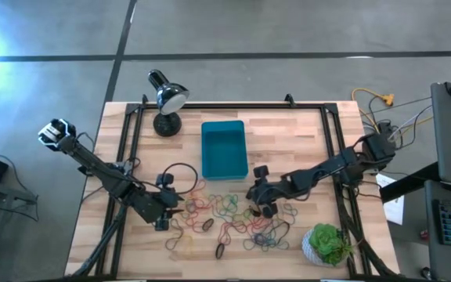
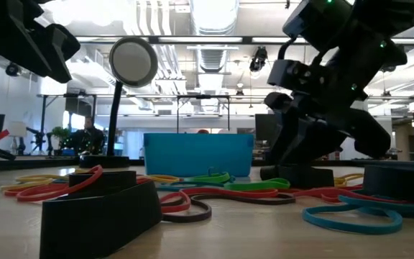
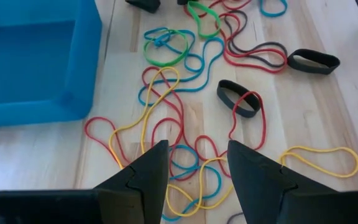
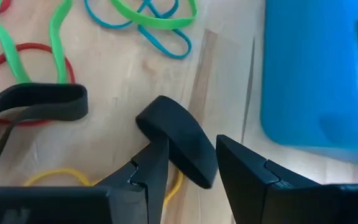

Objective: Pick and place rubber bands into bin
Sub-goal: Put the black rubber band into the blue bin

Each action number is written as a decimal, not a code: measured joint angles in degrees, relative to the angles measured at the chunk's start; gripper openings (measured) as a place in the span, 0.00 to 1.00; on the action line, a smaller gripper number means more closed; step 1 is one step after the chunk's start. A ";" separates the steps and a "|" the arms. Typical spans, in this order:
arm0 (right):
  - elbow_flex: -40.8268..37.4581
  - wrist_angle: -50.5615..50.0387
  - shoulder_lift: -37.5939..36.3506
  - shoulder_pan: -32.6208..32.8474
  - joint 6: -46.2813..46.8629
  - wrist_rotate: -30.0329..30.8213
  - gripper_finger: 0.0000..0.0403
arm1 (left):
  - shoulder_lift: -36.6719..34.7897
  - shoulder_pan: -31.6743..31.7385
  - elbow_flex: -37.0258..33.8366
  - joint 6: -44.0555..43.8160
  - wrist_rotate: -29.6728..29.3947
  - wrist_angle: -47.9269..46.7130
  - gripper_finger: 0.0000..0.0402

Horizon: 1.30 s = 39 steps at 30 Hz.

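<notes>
Rubber bands lie tangled, multicoloured, beside teal bin

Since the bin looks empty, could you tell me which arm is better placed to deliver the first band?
Probably the right gripper: a black band sits between its fingers, with the bin close beside.

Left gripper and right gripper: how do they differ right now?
The left gripper stands open with nothing between its fingers, over thin red, yellow and blue rubber bands. The right gripper has a wide black rubber band between its fingers, near the bin. Only the right one sits low at the table, among the scattered bands.
</notes>
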 joint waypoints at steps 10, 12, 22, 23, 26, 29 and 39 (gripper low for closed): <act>0.04 0.15 0.38 0.00 0.24 -0.09 0.20 | -0.07 0.02 -0.04 -0.33 -0.94 0.31 0.37; 0.04 -0.02 0.11 0.17 -0.29 -0.24 0.12 | -0.07 0.02 -0.04 -0.33 -1.08 0.30 0.37; 0.14 -0.09 -3.78 1.63 -0.38 -0.31 0.02 | -0.06 0.02 -0.06 -0.30 -1.24 0.26 0.37; 0.43 -0.11 -4.52 1.64 -0.40 -0.33 0.02 | -0.05 0.02 -0.09 -0.19 -1.35 0.25 0.37; 1.49 -0.01 -6.94 1.61 -1.61 -0.22 0.02 | -0.05 0.02 -0.13 -0.15 -1.58 0.22 0.37; 2.98 -0.02 -8.81 1.49 -4.44 2.15 0.02 | -0.05 0.02 -0.19 -0.13 -1.84 0.16 0.37; 10.00 0.78 -9.45 -6.02 -13.70 8.50 0.02 | 0.19 0.02 -0.54 -0.19 -3.00 0.31 0.37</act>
